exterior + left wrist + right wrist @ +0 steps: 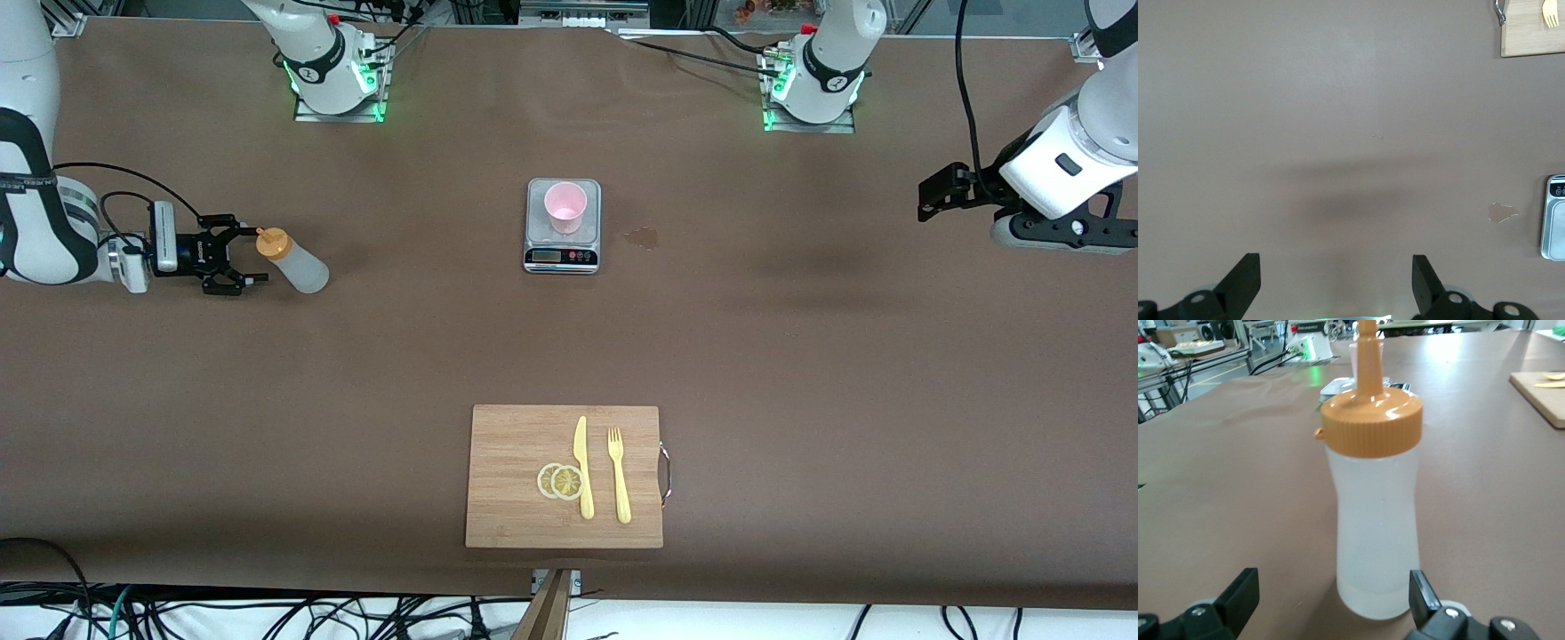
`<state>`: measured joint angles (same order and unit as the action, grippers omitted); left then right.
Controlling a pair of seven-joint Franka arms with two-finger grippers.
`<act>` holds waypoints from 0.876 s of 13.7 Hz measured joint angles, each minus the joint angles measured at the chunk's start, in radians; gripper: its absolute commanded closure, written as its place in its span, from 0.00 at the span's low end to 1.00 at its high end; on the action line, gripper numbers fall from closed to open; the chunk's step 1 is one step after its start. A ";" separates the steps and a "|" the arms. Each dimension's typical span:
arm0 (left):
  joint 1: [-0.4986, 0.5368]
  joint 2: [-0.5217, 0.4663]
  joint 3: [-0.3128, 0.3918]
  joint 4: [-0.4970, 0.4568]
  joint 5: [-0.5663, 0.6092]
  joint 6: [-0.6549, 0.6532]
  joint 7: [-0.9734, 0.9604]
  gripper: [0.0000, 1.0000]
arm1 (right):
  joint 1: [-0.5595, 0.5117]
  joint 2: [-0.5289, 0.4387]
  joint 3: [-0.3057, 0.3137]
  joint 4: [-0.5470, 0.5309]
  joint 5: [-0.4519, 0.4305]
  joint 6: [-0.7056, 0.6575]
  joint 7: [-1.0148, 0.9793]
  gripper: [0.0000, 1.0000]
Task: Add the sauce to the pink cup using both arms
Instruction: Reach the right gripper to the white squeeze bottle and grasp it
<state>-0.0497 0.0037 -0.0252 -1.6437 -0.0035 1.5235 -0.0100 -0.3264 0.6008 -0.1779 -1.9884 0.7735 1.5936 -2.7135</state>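
Right gripper [244, 259] stood at the sauce bottle [294, 261], open, and the left arm waited.

From my remote seat, the front view showed me the bottle upright on the counter [356, 356] at the right arm's end, and the pink cup [565, 206] well apart from it, on the scale [562, 227] in the middle. In the right wrist view the bottle [1375, 513] filled the frame, and I saw the fingers [1238, 593] spread wide on both sides of its base without touching it; the front view did not make this gap clear. The left gripper [929, 197] hung over the bare counter at the left arm's end. Its fingers [1241, 280] were also wide open and empty. The left wrist view and the front view showed a small stain [1501, 212] just beside the scale's edge [1553, 220].
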 measured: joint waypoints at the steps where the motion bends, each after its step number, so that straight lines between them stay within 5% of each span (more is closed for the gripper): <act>1: 0.000 0.000 0.000 0.000 0.000 -0.003 0.000 0.00 | 0.000 0.003 0.000 -0.002 0.016 -0.007 0.000 0.01; 12: 0.022 0.000 0.000 0.000 -0.013 -0.042 0.002 0.00 | 0.014 0.011 0.062 -0.026 0.136 -0.015 -0.002 0.01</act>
<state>-0.0275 0.0038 -0.0253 -1.6437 -0.0165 1.4816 -0.0082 -0.3122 0.6118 -0.1159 -2.0142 0.9090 1.5790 -2.7159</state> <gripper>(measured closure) 0.000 0.004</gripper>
